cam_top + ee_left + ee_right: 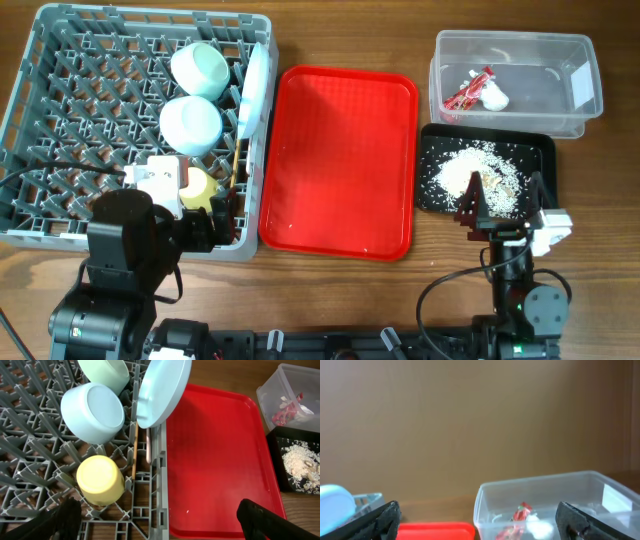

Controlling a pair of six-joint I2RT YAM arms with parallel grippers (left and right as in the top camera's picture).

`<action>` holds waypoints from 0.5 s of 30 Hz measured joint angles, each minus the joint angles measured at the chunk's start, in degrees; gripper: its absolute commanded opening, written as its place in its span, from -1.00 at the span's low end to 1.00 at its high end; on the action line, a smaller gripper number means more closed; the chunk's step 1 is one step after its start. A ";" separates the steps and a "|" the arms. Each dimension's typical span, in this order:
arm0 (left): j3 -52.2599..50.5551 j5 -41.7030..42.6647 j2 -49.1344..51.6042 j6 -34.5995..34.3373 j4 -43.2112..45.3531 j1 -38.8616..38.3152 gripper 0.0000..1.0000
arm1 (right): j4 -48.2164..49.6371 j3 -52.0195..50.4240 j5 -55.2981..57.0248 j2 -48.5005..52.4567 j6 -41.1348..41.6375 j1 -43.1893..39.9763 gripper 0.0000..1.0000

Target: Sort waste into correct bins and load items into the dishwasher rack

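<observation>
The grey dishwasher rack (60, 100) holds two pale blue-green bowls (200, 68) (192, 122), a white plate (255, 85) on edge, a yellow cup (200, 188) and chopsticks (236, 165). I cannot make out the fork. My left gripper (215, 215) is open and empty over the rack's front right corner, with the cup (100, 480) just ahead. The clear tub (560, 110) holds the red wrapper (465, 92) and white tissue (493, 97). The black tray (540, 150) holds the food scraps (480, 178). My right gripper (505, 205) is open and empty at that tray's front edge.
A red serving tray (340, 160) lies between the rack and the bins, with a few crumbs on it. The right wrist view looks level over the tub (545, 490) towards a brown wall. Black arm bases and cables sit along the table's front edge.
</observation>
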 measured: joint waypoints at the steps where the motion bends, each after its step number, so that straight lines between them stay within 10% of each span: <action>1: 0.00 0.00 0.00 0.00 0.00 0.00 1.00 | -0.85 -0.11 -0.31 0.00 -0.66 0.00 1.00; 15: 0.00 0.00 0.00 0.00 0.00 0.00 1.00 | -12.44 -0.59 -3.15 -0.17 -4.07 0.00 1.00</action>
